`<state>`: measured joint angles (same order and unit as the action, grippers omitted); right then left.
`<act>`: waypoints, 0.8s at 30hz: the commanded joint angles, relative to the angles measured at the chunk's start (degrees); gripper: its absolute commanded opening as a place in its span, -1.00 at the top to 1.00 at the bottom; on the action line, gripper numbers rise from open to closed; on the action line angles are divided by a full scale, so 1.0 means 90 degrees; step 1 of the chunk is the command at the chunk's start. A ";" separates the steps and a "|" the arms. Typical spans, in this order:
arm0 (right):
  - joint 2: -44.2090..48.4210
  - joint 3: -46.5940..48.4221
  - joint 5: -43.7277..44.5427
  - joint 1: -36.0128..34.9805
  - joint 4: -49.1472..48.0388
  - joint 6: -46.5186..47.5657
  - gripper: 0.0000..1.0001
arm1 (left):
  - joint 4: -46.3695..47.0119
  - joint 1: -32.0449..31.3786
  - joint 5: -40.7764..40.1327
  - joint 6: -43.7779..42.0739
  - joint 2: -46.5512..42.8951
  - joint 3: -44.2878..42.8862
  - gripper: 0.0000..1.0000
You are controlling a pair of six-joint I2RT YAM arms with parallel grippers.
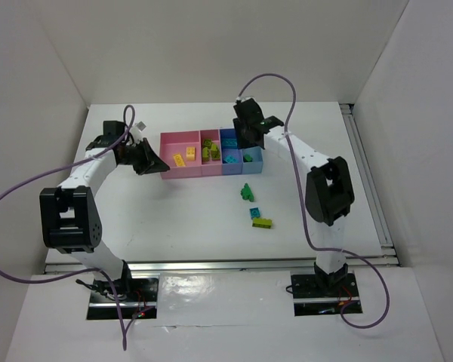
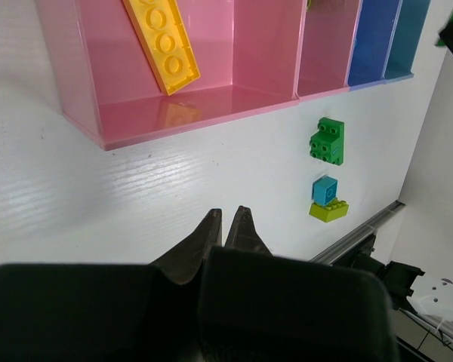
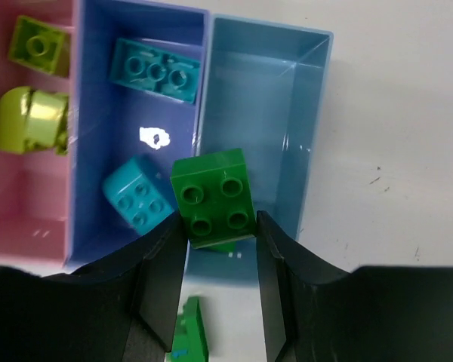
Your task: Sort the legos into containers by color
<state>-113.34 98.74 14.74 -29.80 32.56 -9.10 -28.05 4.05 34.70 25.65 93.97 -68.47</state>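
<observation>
green brick [image 3: 213, 194] clamped in right gripper [image 3: 220, 260] hangs over the shared wall [image 3: 203, 98] between blue-violet bin [image 3: 97, 113] at 10 o'clock and light blue bin [image 3: 249, 113] at 1, so releasing here may tip it among cyan bricks [image 3: 138, 197]; left gripper [image 2: 226, 215] pinched together.

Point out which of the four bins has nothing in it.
The light blue bin at the row's end: its floor is bare. The blue-violet bin holds cyan bricks, the narrow pink bin lime bricks, the wide pink bin yellow bricks.

Jaws pinch a dark green brick [image 3: 213, 196] above the light blue bin [image 3: 260, 98].
</observation>
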 commanded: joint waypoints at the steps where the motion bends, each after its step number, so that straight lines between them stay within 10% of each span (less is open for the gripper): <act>1: -0.0578 0.0658 0.0469 0.0011 0.0348 -0.0336 0.52 | 0.0002 0.0038 -0.0047 -0.0106 -0.0266 -0.0039 1.00; 7: -0.1127 0.1753 0.1134 0.0079 0.0893 -0.0628 -0.52 | -0.0115 0.0038 -0.0047 -0.0164 -0.0324 -0.0039 1.00; 19: 0.1469 -0.2069 0.0022 -0.0506 0.0103 -0.0424 0.04 | -0.0174 0.0038 0.0090 -0.0233 -0.0208 -0.0156 1.00; 24: 0.1500 -0.2767 -0.0639 -0.0936 0.0318 -0.0600 -0.53 | -0.0174 -0.0031 0.0217 -0.0233 -0.0149 -0.0156 1.00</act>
<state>-99.79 76.42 14.46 -36.95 35.99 -14.09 -29.61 4.03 34.89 24.23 92.73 -68.53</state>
